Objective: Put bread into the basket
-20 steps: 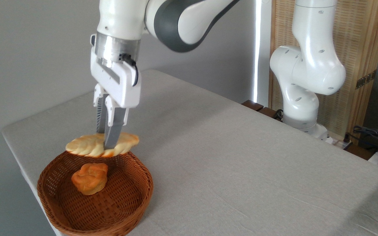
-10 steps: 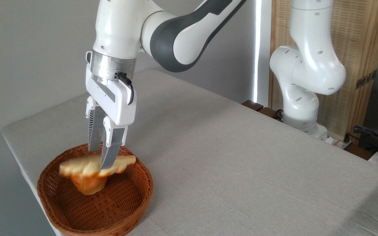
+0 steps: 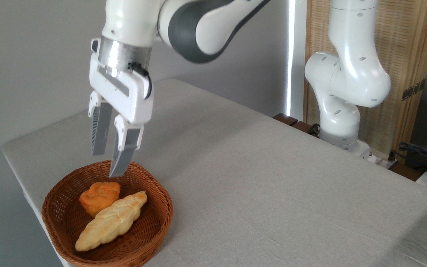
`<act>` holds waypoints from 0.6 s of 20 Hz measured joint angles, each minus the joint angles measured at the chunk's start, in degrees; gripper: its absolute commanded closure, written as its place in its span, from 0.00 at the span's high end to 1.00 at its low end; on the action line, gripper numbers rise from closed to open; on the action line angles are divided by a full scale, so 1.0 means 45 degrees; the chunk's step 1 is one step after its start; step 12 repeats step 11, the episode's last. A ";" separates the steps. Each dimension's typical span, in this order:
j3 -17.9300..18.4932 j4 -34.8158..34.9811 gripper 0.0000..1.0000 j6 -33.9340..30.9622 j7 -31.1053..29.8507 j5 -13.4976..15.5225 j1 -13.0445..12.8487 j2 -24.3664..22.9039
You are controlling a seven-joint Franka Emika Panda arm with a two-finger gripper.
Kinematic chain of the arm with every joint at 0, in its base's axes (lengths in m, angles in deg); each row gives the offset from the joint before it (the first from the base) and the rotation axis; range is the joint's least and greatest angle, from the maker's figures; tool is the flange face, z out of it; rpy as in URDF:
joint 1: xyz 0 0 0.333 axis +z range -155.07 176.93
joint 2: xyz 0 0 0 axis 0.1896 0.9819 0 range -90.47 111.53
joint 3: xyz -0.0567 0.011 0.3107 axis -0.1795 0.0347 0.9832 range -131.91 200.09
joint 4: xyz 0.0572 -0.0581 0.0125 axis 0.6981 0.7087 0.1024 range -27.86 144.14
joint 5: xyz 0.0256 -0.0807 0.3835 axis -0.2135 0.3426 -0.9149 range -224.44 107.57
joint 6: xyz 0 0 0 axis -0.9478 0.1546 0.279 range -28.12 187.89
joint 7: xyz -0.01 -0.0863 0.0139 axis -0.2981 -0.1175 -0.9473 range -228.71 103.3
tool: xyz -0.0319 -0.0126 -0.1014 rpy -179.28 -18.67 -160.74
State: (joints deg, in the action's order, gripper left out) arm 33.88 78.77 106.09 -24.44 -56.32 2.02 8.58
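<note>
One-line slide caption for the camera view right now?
Open gripper above the basket, where the bread lies beside a bun.

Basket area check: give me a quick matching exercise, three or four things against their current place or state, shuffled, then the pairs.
Things:
1. bread
2. bun
3. gripper
4. basket

States:
A. open, empty, above the basket's far rim
B. brown wicker, at the table's near left corner
C. long and pale, lying across the basket floor
D. small, orange, in the basket behind the loaf

Pairs: 1-C, 2-D, 3-A, 4-B
</note>
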 measured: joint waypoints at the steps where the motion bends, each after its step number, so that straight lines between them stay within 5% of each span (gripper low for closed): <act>1: -0.0014 -0.0191 1.00 -0.0827 -0.0075 0.0000 -0.0002 -0.0201; 7: 0.0088 -0.2224 1.00 -0.6246 -0.0130 -0.0002 0.0037 -0.0771; 12: 0.0111 -0.2377 1.00 -0.7524 -0.0130 -0.0002 0.0045 -0.0716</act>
